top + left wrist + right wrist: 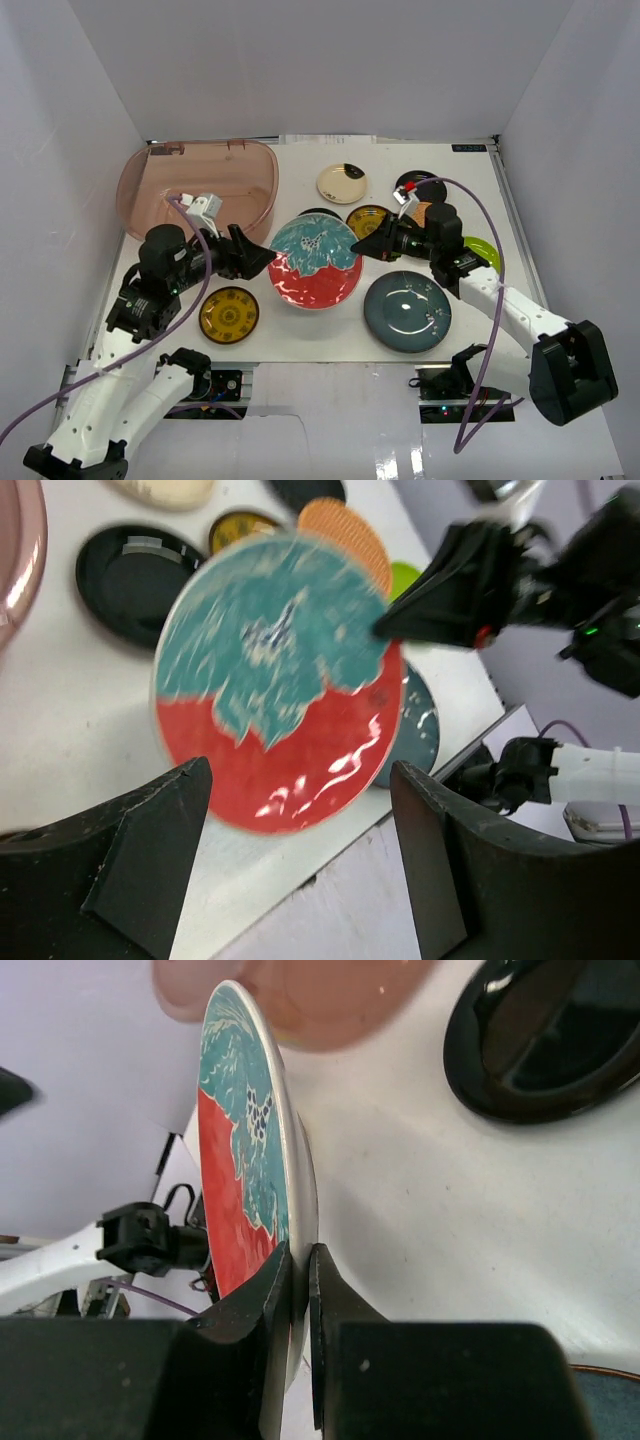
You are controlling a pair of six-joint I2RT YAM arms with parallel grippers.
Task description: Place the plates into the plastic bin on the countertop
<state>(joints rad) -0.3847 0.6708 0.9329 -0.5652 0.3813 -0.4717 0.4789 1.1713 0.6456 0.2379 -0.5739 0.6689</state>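
The right gripper (300,1255) was pinched shut on the rim of the red-and-teal plate (315,262), tilted up off the countertop (300,345), while the left gripper (262,259) gaped wide beside it and the plastic bin (240,160) held no plate, so seemingly all were left to place.

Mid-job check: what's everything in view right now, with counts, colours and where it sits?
bin: one, translucent pinkish-brown, far left
red-and-teal plate: one, centre
grey-blue plate: one, near right
yellow plates: two, near left and behind centre
black plates: two, behind the red-and-teal plate and far right
cream plate: one, far centre
orange plate: one, partly hidden under the right arm
green plate: one, lime, right edge
table: one, white
left hand: open, by the red-and-teal plate
right hand: shut on that plate's rim
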